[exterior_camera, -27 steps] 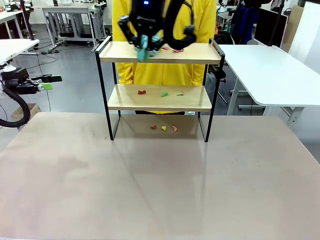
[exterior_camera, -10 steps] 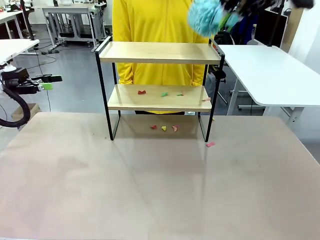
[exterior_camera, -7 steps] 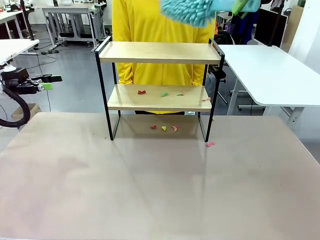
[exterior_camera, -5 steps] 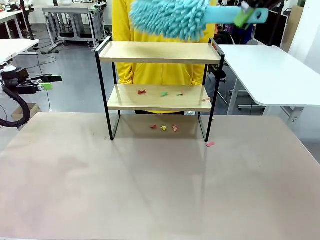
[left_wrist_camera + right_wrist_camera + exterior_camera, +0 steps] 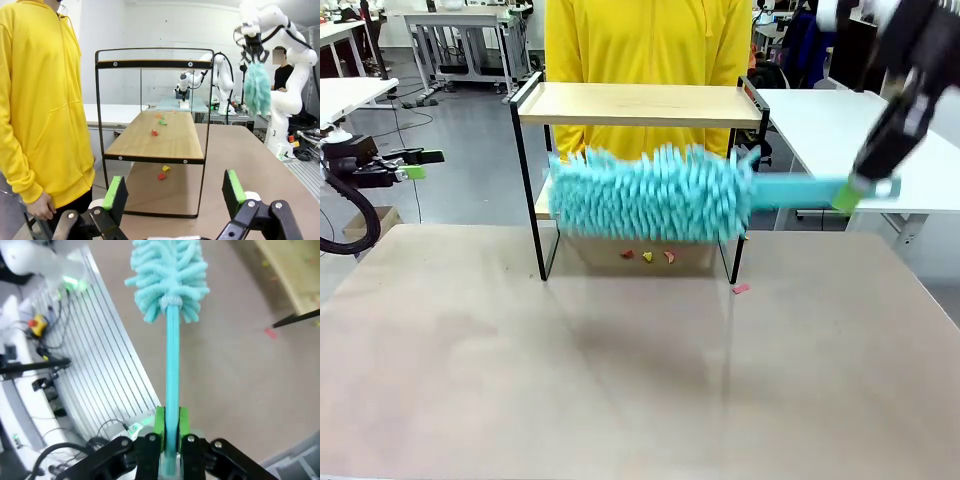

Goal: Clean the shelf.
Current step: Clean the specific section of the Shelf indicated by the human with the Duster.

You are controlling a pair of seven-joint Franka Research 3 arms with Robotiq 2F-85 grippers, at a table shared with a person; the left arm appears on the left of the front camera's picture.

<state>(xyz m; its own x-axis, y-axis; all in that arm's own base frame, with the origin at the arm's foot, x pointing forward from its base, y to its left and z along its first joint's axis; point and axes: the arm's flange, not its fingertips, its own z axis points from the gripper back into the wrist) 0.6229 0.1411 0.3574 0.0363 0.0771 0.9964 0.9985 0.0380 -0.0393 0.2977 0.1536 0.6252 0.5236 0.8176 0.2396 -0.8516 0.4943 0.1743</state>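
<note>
The shelf [image 5: 640,104] stands at the table's far side, its top board bare. My right gripper [image 5: 863,186] is shut on the handle of a teal fluffy duster [image 5: 650,195], held level in front of the lower board and hiding it. In the right wrist view my right gripper [image 5: 170,422] clamps the handle, and the duster head [image 5: 167,275] points away over the table. In the left wrist view the shelf [image 5: 150,142] carries coloured paper scraps [image 5: 155,132] on its lower board. My left gripper [image 5: 173,192] is open and empty, off the table's left side [image 5: 418,165].
Several paper scraps [image 5: 647,257] lie on the table under the shelf, and a pink one [image 5: 741,289] by its right leg. A person in a yellow hoodie [image 5: 645,40] stands right behind the shelf. A white table [image 5: 860,140] stands at the back right.
My right arm has swung the duster down from above the top board to the front of the lower board. The left arm has not moved.
</note>
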